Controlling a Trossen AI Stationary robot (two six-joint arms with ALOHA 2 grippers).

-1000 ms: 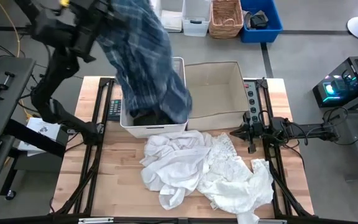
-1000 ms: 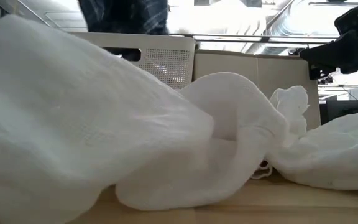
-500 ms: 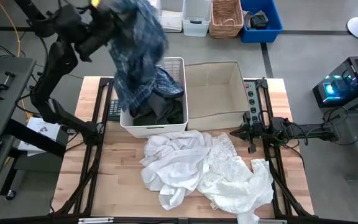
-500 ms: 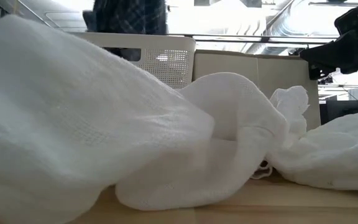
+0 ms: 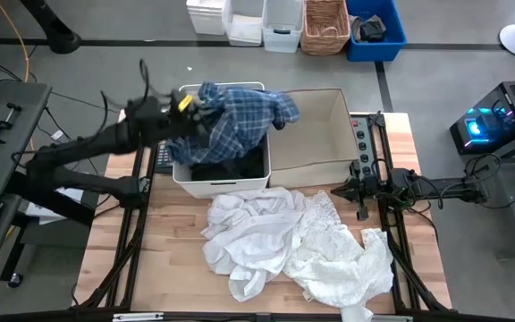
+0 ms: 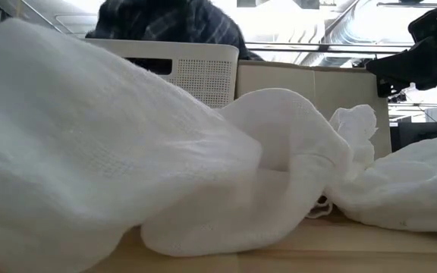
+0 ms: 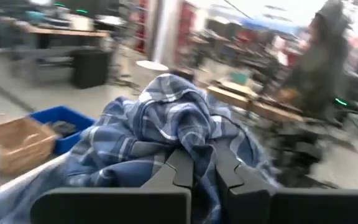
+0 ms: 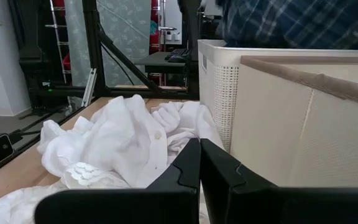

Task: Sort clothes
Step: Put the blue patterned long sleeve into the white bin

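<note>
Several whites (image 5: 293, 241) heaped on the surface (image 5: 159, 259) in front of basket and box (image 5: 316, 134) | plaid shirt (image 5: 235, 116) draped over the basket (image 5: 217, 185), atop dark clothes (image 5: 231, 165) | left gripper (image 5: 189, 105) jaws closed on shirt | right gripper (image 5: 340, 190) jaws closed, empty, at right edge

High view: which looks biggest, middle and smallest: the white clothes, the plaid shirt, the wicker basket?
1. White clothes, spread widest over the table.
2. Plaid shirt, bunched over the white basket, at the left gripper.
3. Wicker basket, though it sits on the floor, farther from the camera.
</note>
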